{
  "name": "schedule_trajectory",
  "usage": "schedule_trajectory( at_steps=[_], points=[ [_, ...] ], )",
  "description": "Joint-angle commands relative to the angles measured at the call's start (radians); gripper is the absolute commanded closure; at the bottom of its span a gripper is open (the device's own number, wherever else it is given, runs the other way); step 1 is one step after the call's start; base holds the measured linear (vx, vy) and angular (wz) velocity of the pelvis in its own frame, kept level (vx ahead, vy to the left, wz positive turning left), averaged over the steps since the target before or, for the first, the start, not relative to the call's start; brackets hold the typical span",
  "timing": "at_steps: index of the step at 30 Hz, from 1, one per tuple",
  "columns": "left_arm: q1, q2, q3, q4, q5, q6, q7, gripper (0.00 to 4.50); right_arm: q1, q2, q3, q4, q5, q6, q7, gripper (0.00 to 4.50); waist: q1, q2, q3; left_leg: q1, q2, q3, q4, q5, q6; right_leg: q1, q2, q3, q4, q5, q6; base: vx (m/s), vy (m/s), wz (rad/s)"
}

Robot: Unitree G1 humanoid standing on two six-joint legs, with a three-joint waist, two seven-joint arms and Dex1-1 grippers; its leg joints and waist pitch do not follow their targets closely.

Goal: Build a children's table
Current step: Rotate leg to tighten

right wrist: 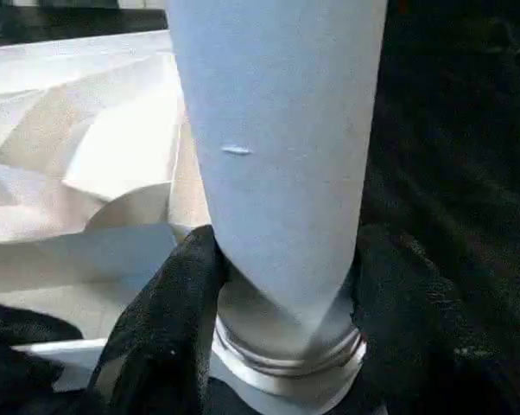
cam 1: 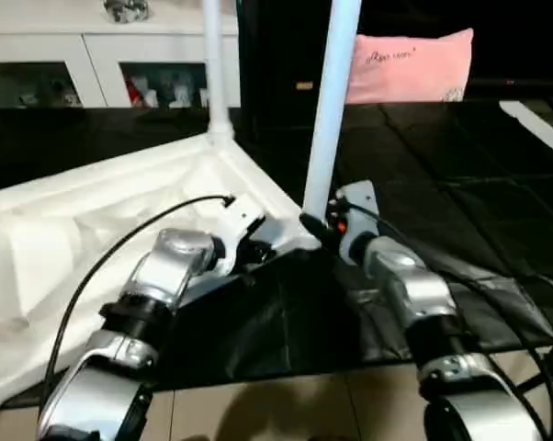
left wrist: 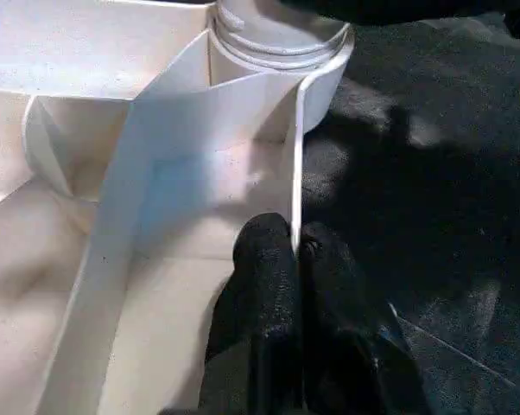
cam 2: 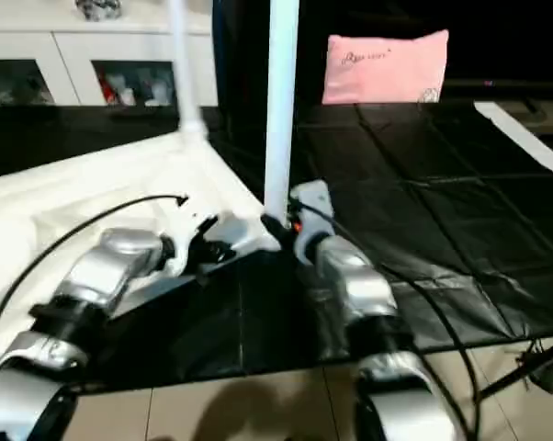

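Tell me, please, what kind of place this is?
Probably a room in a home: a white cabinet with glass doors stands behind, a pink pillow lies beyond the black-covered work table.

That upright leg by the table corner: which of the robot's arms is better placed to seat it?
Probably the right: the right gripper clasps the near leg just above its socket, while the left gripper pinches the tabletop's rim.

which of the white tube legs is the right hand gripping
The nearer white plastic tube leg, upright in the near corner socket; the right hand clasps its base. The farther leg stands untouched.
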Motion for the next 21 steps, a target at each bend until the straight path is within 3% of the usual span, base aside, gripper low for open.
schedule_trajectory(
  at_steps=[1, 7, 11, 12, 18, 21],
  points=[
    [-0.035, -0.043, -0.042, -0.039, -0.008, -0.028, -0.019, 4.50, 0.025, 0.078, 0.070, 0.010, 0.030, 0.035, 0.078, 1.94, 0.009, 0.002, -0.059, 0.001, 0.031, -0.013, -0.074, -0.253, 0.016, 0.040, -0.081, 0.051, -0.095, -0.343, -0.152, 0.000, 0.000, 0.00],
    [-0.019, 0.018, -0.059, -0.024, -0.005, -0.096, -0.077, 4.50, 0.060, -0.003, 0.023, -0.031, 0.060, -0.039, 0.145, 1.43, 0.019, 0.003, -0.064, -0.003, 0.032, -0.009, -0.073, -0.190, 0.035, 0.050, -0.080, 0.052, -0.083, -0.239, -0.181, 0.000, 0.000, 0.00],
    [0.013, 0.088, -0.067, -0.032, -0.015, -0.144, -0.197, 4.50, 0.112, -0.144, 0.047, -0.095, 0.072, -0.091, 0.368, 1.19, 0.030, 0.004, -0.066, -0.006, 0.032, -0.006, -0.067, -0.164, 0.055, 0.056, -0.078, 0.052, -0.077, -0.171, -0.198, 0.000, 0.000, 0.00],
    [0.013, 0.088, -0.067, -0.032, -0.015, -0.144, -0.197, 4.50, 0.112, -0.144, 0.047, -0.095, 0.072, -0.091, 0.368, 1.00, 0.030, 0.003, -0.066, -0.007, 0.034, -0.007, -0.068, -0.163, 0.060, 0.057, -0.079, 0.051, -0.075, -0.160, -0.205, 0.000, 0.000, 0.00],
    [0.033, 0.175, -0.094, -0.023, -0.032, -0.257, -0.360, 4.50, 0.130, -0.262, 0.070, -0.141, 0.097, -0.122, 0.577, 0.47, 0.033, 0.003, -0.061, -0.002, 0.036, -0.009, -0.070, -0.209, 0.054, 0.052, -0.082, 0.051, -0.086, -0.264, -0.194, 0.000, 0.000, 0.00],
    [0.038, 0.201, -0.106, -0.023, -0.046, -0.301, -0.426, 4.50, 0.127, -0.289, 0.077, -0.152, 0.115, -0.144, 0.650, 0.37, 0.040, 0.003, -0.062, 0.000, 0.038, -0.007, -0.070, -0.207, 0.051, 0.049, -0.082, 0.051, -0.084, -0.262, -0.197, 0.000, 0.000, 0.00]
  ],
)
